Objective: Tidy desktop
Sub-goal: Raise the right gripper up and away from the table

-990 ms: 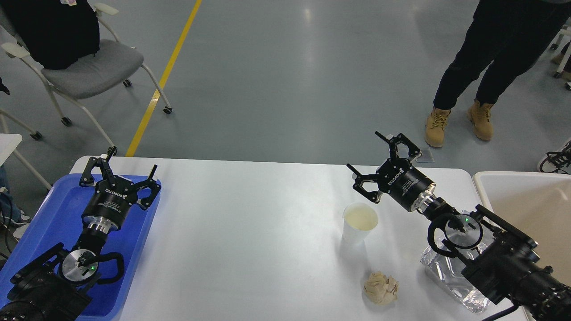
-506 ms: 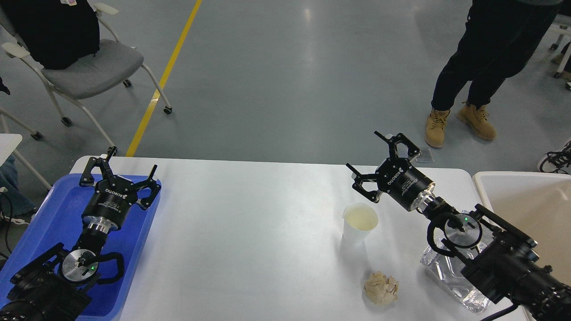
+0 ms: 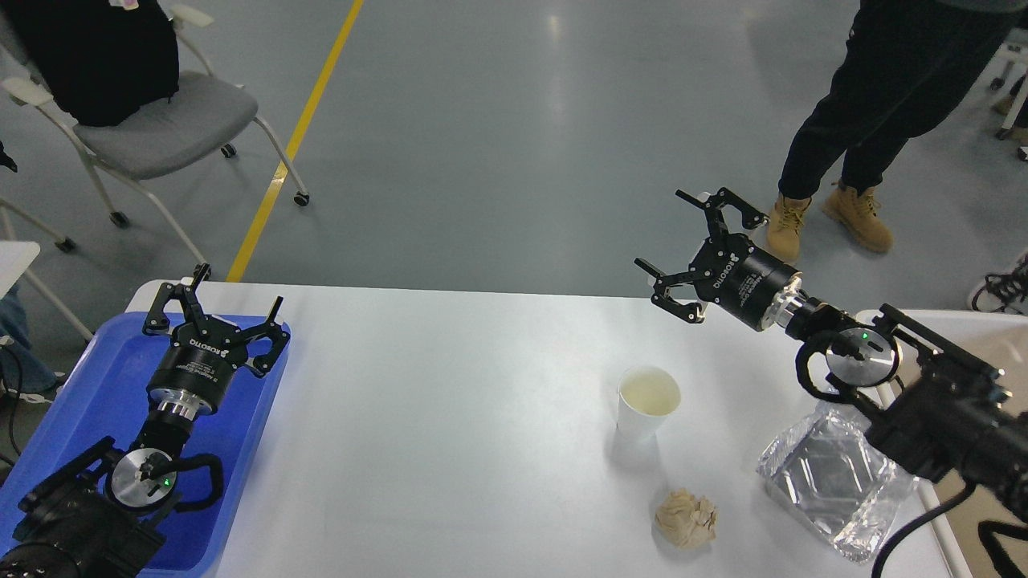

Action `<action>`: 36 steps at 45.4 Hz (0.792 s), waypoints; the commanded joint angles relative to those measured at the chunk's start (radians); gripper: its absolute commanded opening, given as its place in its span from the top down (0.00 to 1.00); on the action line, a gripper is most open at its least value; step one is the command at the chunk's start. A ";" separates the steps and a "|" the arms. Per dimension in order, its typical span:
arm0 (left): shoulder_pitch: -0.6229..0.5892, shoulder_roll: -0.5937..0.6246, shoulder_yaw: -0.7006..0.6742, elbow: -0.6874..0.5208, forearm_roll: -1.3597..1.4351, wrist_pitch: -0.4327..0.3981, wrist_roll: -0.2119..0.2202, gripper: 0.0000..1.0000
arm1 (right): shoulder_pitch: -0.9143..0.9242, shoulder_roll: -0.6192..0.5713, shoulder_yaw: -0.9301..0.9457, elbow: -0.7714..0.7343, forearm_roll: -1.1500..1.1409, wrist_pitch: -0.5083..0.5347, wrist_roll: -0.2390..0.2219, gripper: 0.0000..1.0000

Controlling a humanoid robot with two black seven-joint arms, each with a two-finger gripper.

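The white desktop [image 3: 450, 417] fills the lower view. On its right part stand a white paper cup [image 3: 647, 401] with pale liquid, a crumpled beige paper ball [image 3: 685, 518] and a crinkled foil tray [image 3: 835, 474]. My right gripper [image 3: 668, 234] is open and empty, raised above the desktop's far edge, up and right of the cup. My left gripper [image 3: 238, 293] is open and empty over the far end of the blue plastic tray [image 3: 88, 385] at the left.
A beige bin with a white rim [image 3: 996, 337] stands off the desktop's right edge, partly behind my right arm. A person in tan boots [image 3: 827, 217] stands beyond the far right corner. A grey chair [image 3: 152, 120] is at the far left.
My right arm has lifted and moved up and to the right, uncovering the foil tray. The left arm has not moved. The person's feet have shifted.
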 commanded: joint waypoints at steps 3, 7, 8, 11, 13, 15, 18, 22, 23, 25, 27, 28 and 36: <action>0.000 0.000 0.000 0.000 0.000 0.000 0.000 0.01 | 0.256 -0.081 -0.341 0.004 -0.004 0.001 -0.002 0.00; 0.000 0.000 0.000 0.000 0.000 -0.001 0.000 0.01 | 0.331 -0.095 -0.478 0.008 -0.006 0.006 -0.002 0.00; 0.000 0.000 0.000 0.000 0.000 -0.001 0.000 0.01 | 0.351 -0.100 -0.517 0.013 -0.007 0.006 -0.002 0.00; 0.001 0.000 0.000 0.000 0.000 -0.001 0.000 0.01 | 0.423 -0.118 -0.637 0.036 -0.029 0.008 0.000 0.00; 0.001 0.000 0.000 0.000 0.000 -0.001 0.000 0.01 | 0.475 -0.131 -0.720 0.064 -0.047 0.006 0.000 0.00; 0.001 0.000 0.000 0.000 0.000 -0.001 0.000 0.01 | 0.527 -0.137 -0.800 0.090 -0.070 0.006 0.000 0.00; 0.001 0.000 0.000 0.000 0.000 -0.001 0.000 0.01 | 0.599 -0.152 -0.913 0.134 -0.105 0.004 0.000 0.00; 0.001 0.000 0.000 0.000 0.000 -0.001 0.000 0.01 | 0.710 -0.178 -1.057 0.214 -0.156 0.004 0.000 0.00; 0.001 0.000 0.000 0.000 0.000 -0.001 0.000 0.01 | 0.736 -0.183 -1.085 0.229 -0.165 0.004 0.000 0.00; 0.001 0.000 0.000 0.000 0.000 -0.001 0.000 0.01 | 0.785 -0.192 -1.139 0.252 -0.184 0.008 0.000 0.00; 0.001 0.000 0.000 0.000 0.000 -0.001 0.000 0.01 | 0.823 -0.197 -1.183 0.265 -0.202 0.012 0.000 0.00; 0.001 0.000 0.000 0.000 0.000 -0.001 0.000 0.01 | 0.842 -0.198 -1.205 0.269 -0.213 0.014 0.000 0.00; 0.001 0.000 0.000 0.000 0.000 0.000 0.000 0.01 | 0.980 -0.201 -1.347 0.347 -0.316 0.035 0.000 0.00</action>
